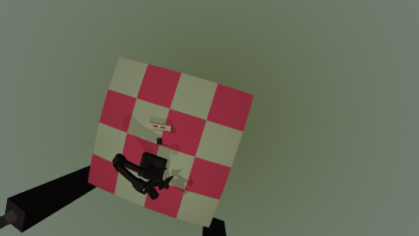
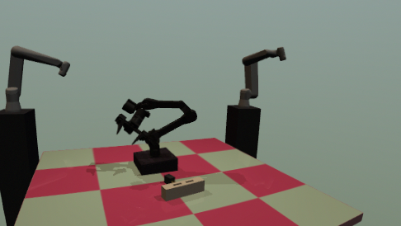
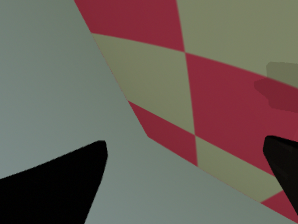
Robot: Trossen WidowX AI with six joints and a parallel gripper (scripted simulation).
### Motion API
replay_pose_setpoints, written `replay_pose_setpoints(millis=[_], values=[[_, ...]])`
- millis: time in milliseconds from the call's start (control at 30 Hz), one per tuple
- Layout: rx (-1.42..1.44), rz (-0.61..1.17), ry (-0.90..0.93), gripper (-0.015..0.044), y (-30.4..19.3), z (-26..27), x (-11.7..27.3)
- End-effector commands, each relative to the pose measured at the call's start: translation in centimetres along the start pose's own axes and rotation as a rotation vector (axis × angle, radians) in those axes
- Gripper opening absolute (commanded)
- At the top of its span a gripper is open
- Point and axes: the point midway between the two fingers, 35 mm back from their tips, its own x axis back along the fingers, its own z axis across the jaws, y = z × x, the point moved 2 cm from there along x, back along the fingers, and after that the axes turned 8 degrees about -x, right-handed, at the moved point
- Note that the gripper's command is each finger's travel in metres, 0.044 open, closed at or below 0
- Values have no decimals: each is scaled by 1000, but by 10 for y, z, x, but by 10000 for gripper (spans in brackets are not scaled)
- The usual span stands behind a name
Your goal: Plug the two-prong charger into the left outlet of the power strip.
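The charger (image 1: pixel 159 141) (image 2: pixel 169 178) is a small dark block on the table, between the power strip and the arm's base; its prongs cannot be made out. The power strip (image 1: pixel 159 128) (image 2: pixel 183 190) is a pale beige bar lying on the table, with two dark outlets on its top. My gripper (image 1: pixel 169 172) (image 2: pixel 125 138) (image 3: pixel 187 147) is open and empty. It hangs above the table beside the arm's base, well away from the charger and strip. Neither of them shows in the wrist view.
The checkered red and pale table (image 1: pixel 233 103) (image 2: pixel 285 173) carries the arm's dark square base (image 1: pixel 152 161) (image 2: pixel 155 162), close behind the charger in the exterior view. Two grey arms (image 2: pixel 39 56) (image 2: pixel 252 76) stand on black pedestals beyond the table. The wrist view shows a table edge.
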Motion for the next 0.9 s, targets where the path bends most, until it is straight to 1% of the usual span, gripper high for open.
replay_pose_setpoints(millis=[0, 867], values=[[59, 2, -39, 440, -2, 0, -3], [440, 66, -303, 440, -16, -16, -26]])
